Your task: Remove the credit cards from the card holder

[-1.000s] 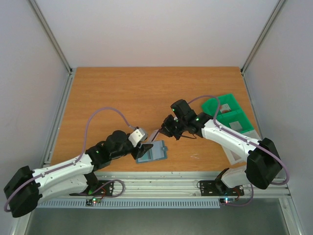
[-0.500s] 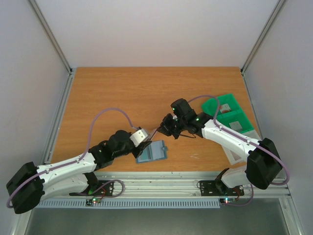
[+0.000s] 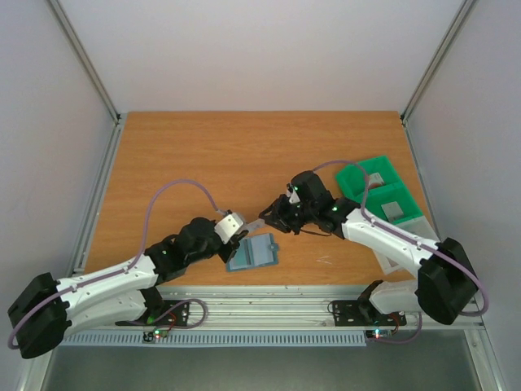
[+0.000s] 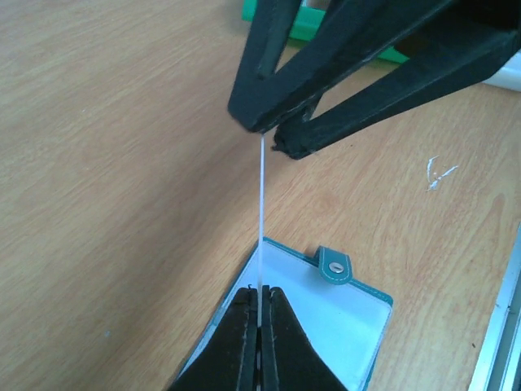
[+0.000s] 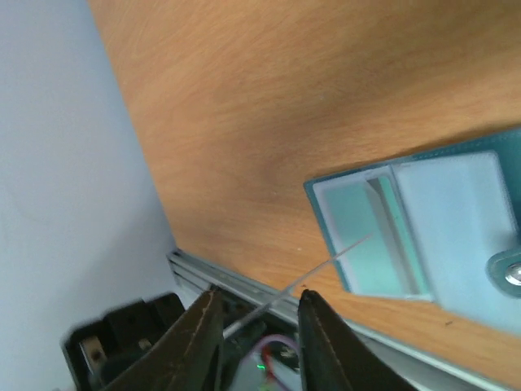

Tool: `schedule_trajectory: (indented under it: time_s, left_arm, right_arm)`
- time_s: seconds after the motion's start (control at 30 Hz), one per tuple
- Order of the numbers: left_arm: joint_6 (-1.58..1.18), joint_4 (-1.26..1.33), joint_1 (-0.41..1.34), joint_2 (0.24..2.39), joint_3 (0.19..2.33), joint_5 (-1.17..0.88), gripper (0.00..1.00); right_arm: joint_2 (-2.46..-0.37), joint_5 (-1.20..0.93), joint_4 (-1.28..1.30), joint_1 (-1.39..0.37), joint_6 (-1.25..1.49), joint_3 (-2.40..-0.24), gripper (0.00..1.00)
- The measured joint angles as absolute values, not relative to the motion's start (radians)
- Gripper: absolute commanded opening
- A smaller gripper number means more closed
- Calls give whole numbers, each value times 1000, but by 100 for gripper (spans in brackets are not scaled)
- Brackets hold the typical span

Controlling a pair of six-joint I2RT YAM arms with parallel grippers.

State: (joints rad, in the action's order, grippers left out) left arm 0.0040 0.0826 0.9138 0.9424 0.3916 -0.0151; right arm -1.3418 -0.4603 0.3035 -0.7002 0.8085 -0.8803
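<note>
The blue-grey card holder (image 3: 253, 253) lies spread flat near the table's front edge, its snap tab (image 4: 334, 265) pointing to the right. A pale credit card (image 4: 260, 204), seen edge-on, hangs in the air just above it. My left gripper (image 4: 260, 289) is shut on the card's near end. The right gripper (image 5: 260, 297) stands open around its far end; the card (image 5: 326, 262) passes between the parted fingers. In the top view both grippers (image 3: 242, 230) (image 3: 269, 218) meet just behind the holder's back edge. The holder's pockets (image 5: 366, 228) look pale and empty.
A green two-compartment bin (image 3: 356, 175) stands at the right, with a grey card (image 3: 396, 209) in its near compartment and another (image 3: 376, 179) in the far one. A white sheet (image 3: 391, 259) lies below the bin. The metal rail (image 3: 269, 305) runs along the front edge.
My left gripper closed onto the card that the right gripper was holding. The right gripper's fingers then parted, and its arm shifted slightly right.
</note>
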Motion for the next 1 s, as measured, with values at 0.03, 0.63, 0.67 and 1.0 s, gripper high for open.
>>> schedule_trajectory:
  time_s: [0.03, 0.63, 0.67, 1.0]
  left_arm:
    - [-9, 81, 914, 941, 392, -17, 0]
    - [-370, -59, 821, 903, 541, -342, 1]
    - [-403, -56, 816, 903, 544, -375, 0]
    - [-712, 75, 806, 877, 544, -569, 0]
  right_arm:
    - [-1327, -461, 294, -700, 781, -867, 33]
    - [-881, -450, 355, -700, 287, -737, 56]
    - [-859, -448, 363, -700, 281, -728, 56]
    - [-740, -492, 368, -700, 310, -665, 56]
